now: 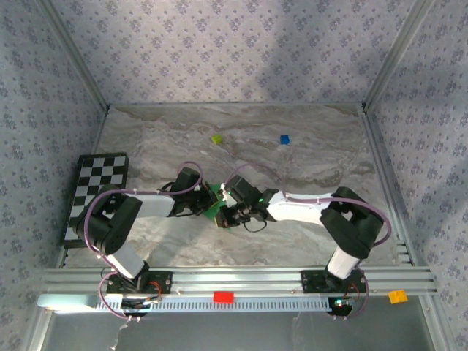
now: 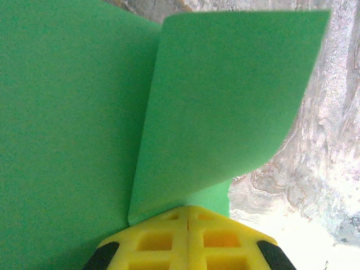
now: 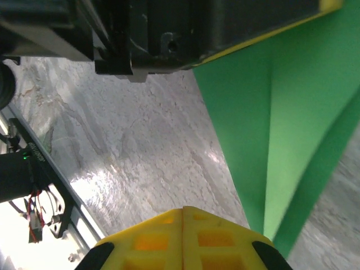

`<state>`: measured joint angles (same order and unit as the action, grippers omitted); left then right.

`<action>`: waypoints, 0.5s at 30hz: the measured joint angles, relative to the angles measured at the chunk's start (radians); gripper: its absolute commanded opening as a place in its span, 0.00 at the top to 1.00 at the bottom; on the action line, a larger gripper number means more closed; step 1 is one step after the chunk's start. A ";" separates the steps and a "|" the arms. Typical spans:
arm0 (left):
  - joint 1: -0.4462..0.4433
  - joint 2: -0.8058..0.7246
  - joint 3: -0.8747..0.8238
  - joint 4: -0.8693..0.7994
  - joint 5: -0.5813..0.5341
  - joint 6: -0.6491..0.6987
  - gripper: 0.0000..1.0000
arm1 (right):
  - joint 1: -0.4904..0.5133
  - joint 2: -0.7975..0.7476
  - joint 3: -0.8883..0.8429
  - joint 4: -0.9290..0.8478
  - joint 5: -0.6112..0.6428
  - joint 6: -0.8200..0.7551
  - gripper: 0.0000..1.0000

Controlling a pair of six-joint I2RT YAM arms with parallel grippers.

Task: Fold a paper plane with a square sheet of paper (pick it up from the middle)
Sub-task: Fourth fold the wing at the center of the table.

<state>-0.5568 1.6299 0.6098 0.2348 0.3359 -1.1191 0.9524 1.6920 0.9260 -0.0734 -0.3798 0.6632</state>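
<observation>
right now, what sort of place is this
Probably a robot lab cell: left arm and right arm bolted to an aluminium rail, patterned backdrop walls, and a checkerboard.

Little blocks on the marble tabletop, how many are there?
2: a yellow-green block and a blue block, both at the back, apart. More could be hidden.

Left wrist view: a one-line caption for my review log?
Left gripper shut on the folded green paper, one flap curling up above the marble table.
</observation>
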 measured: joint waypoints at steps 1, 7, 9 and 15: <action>0.000 0.000 0.000 0.000 0.000 0.000 1.00 | 0.002 0.013 0.006 -0.004 0.007 0.000 0.94; 0.000 0.000 0.000 0.000 0.000 0.000 1.00 | -0.001 0.061 0.009 -0.029 0.042 -0.001 0.94; 0.000 0.000 0.000 0.000 0.000 0.000 1.00 | -0.004 0.061 0.002 -0.026 0.045 0.001 0.94; 0.000 0.000 0.000 0.000 0.000 0.000 1.00 | -0.024 0.060 -0.060 0.037 0.034 0.021 0.93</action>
<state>-0.5568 1.6299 0.6098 0.2348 0.3355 -1.1187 0.9279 1.7519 0.8658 -0.0360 -0.3454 0.6842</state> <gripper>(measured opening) 0.043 0.067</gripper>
